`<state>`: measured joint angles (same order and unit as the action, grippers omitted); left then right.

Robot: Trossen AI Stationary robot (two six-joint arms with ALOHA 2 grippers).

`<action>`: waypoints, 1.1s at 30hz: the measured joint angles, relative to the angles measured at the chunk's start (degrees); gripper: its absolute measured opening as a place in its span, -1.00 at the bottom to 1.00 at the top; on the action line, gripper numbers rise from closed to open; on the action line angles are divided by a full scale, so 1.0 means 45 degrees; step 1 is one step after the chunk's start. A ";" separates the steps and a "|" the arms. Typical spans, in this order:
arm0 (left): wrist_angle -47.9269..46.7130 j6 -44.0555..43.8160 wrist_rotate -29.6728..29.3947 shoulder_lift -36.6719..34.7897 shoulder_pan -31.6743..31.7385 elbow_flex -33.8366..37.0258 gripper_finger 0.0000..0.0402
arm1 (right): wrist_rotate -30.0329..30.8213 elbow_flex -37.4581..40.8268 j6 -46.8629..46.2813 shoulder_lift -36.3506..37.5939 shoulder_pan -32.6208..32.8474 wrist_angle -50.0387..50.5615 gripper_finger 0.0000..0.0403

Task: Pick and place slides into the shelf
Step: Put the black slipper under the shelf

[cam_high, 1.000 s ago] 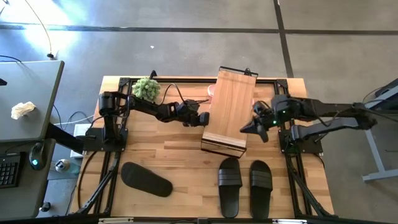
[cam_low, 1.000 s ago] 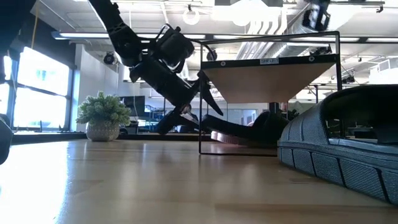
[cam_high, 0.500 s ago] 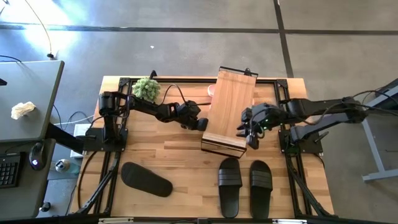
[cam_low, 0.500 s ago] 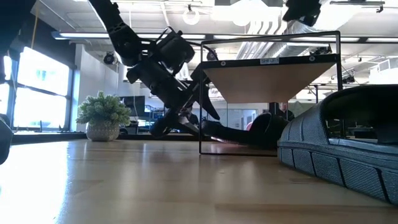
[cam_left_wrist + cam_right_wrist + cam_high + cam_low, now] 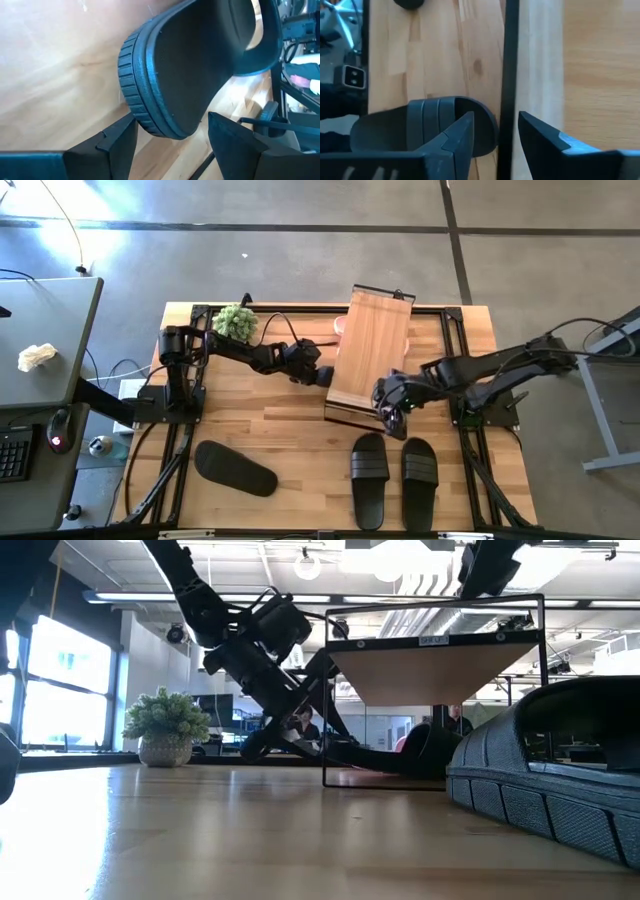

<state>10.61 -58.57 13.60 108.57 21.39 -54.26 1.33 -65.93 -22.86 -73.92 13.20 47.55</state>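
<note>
The shelf (image 5: 368,360) stands mid-table, its light-wood plank on a black wire frame. A black slide (image 5: 395,752) lies under it, its rounded end (image 5: 165,100) sticking out at the shelf's left side. My left gripper (image 5: 326,376) is open there, with one finger on each side of that end. My right gripper (image 5: 390,406) hovers open over the shelf's near right corner, and the black frame wire (image 5: 509,75) runs between its fingers farther off. A black pair (image 5: 369,478) (image 5: 419,476) lies near the front edge. Another black slide (image 5: 235,468) lies front left. My left gripper comes in slanting down from the table's left, its fingers along the slide. Bright wood shows between one finger (image 5: 230,135) and the slide's end. Whether the other finger (image 5: 120,140) touches the ribbed edge (image 5: 131,95) I cannot tell.
A potted plant (image 5: 235,322) stands at the far left of the table. Something pink (image 5: 338,328) peeps out beside the shelf's far left side. In the low view a black slide (image 5: 550,780) fills the right foreground. A grey desk (image 5: 40,350) stands left of the table.
My right gripper has gone from the table's right side toward the left and near edges, to the shelf's near right corner, and has opened. The end of the slide at my left gripper has sunk lower under the shelf.
</note>
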 joint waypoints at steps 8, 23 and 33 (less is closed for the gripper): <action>0.0083 -0.0077 -0.0292 0.0000 -0.0005 0.0000 0.11 | -0.0090 0.0000 -0.0614 -0.0818 0.0022 -0.0029 -0.30; 0.0095 -0.0071 -0.1008 0.0029 0.0010 0.0024 0.11 | 0.0047 -0.0005 -0.1833 -0.0824 0.1117 0.0410 -0.36; 0.0044 0.0178 -0.0025 0.0029 0.0010 0.0023 0.11 | -0.0318 -0.0005 -0.2190 -0.0823 0.1158 0.0407 -0.46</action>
<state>10.81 -57.77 13.49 108.71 21.43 -54.16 -0.10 -65.95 -32.72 -77.62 18.41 49.39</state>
